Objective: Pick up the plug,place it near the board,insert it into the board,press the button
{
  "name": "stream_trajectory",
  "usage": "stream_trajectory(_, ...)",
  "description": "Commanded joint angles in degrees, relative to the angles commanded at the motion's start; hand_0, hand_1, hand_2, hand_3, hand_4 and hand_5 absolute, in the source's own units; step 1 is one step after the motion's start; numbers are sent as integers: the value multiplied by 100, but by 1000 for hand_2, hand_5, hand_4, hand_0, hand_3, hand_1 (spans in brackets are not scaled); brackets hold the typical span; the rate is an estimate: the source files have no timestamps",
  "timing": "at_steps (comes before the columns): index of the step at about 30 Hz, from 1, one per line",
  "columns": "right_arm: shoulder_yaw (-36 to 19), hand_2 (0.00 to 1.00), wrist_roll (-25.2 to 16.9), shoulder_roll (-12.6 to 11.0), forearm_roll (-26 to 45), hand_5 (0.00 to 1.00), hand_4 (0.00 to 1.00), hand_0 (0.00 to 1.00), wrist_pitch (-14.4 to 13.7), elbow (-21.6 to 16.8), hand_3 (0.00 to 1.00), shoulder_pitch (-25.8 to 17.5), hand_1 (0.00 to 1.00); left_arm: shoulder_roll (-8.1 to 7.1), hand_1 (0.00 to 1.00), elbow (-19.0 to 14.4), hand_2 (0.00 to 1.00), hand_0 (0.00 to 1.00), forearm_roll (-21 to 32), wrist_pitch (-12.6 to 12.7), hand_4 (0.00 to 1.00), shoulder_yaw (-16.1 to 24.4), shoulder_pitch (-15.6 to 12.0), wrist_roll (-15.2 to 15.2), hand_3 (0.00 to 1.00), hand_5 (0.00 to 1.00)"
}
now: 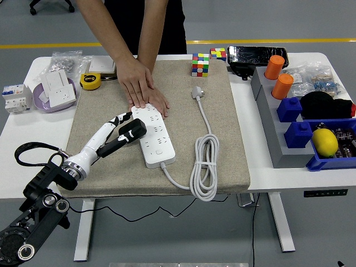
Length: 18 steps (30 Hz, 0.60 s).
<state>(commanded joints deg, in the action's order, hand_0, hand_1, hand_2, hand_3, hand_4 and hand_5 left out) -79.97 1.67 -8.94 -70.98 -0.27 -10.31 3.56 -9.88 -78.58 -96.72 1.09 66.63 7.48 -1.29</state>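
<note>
On the worktop's mat (233, 144), the left hand (123, 132) clamps the plug (133, 129) at the board (153, 135) left edge, sockets just rightward

Glossy white plastic board (154, 135), rough cloth mat (222, 144)

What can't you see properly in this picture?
- Black plug, head view: its pins face down, hidden by its own body.
- White power strip: far end covered by the person's hands.
- Robot's left hand: grip on the plug unclear.
- Right arm: outside the picture.
</note>
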Motion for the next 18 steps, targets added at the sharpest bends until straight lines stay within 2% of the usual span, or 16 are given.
stream_trajectory(5, 12, 768, -12, -4, 17, 998, 998, 853, -2, 0, 809, 21, 785, -68, 998, -10, 998, 998, -77, -22, 998, -170, 54, -17, 998, 998)
stream_trajectory(18, 20, 768, -1, -21, 1, 998, 998, 852, -2, 0, 809, 17, 785, -244, 998, 106, 998, 998, -753, 30, 998, -663, 364, -41, 998, 998)
